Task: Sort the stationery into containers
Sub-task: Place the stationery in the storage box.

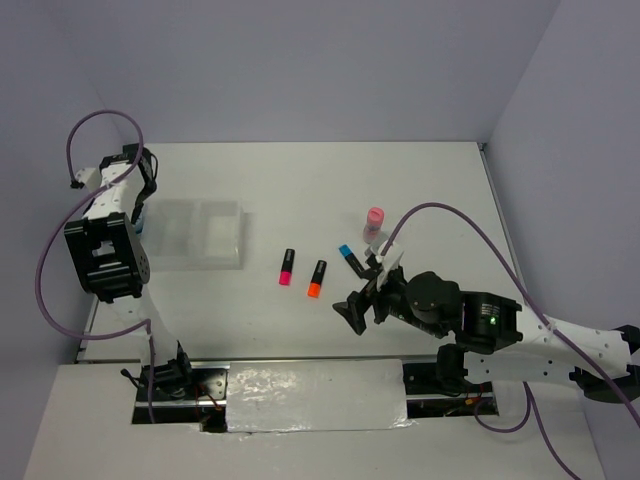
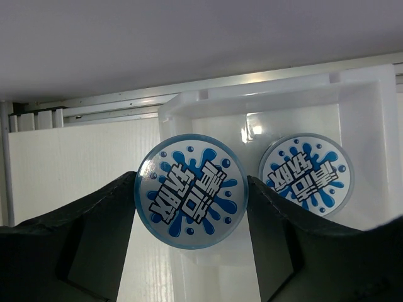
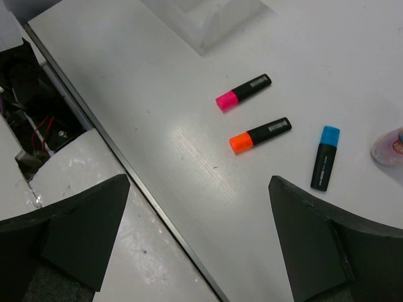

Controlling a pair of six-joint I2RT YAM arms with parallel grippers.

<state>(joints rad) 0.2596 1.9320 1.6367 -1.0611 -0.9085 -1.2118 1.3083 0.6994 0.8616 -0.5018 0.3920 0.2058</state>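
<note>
**Step in hand:** placing the tape rolls. The left claw [image 2: 191,211] is clenching one roll [image 2: 192,187] by its rim, face toward the wrist camera, at the end of the tray [image 2: 264,88]. In that view the roll is overlapping the tray's end wall rather than sitting squarely over the compartment. Whether it is touching the wall cannot be told. The second roll [image 2: 306,175] is lying inside that end compartment, just beside the held one.

**Right side:** the right claw [image 3: 198,189] is hanging released and empty above the bench [image 3: 189,145], near the markers. The pink marker [image 3: 243,92], orange marker [image 3: 260,134] and blue marker [image 3: 325,157] are lying loose on the bench, apart from one another and well apart from the tray. The tube [image 3: 390,146] is sitting just beyond the blue marker, at the edge of the wrist view.

**Judgement:** the task is looking roughly one third done. Four items are waiting outside the tray.

**Next move:** the left claw is needing a small shift inward so the roll clears the wall, then a release beside its twin. The risk is the roll catching the rim and tipping out.
</note>
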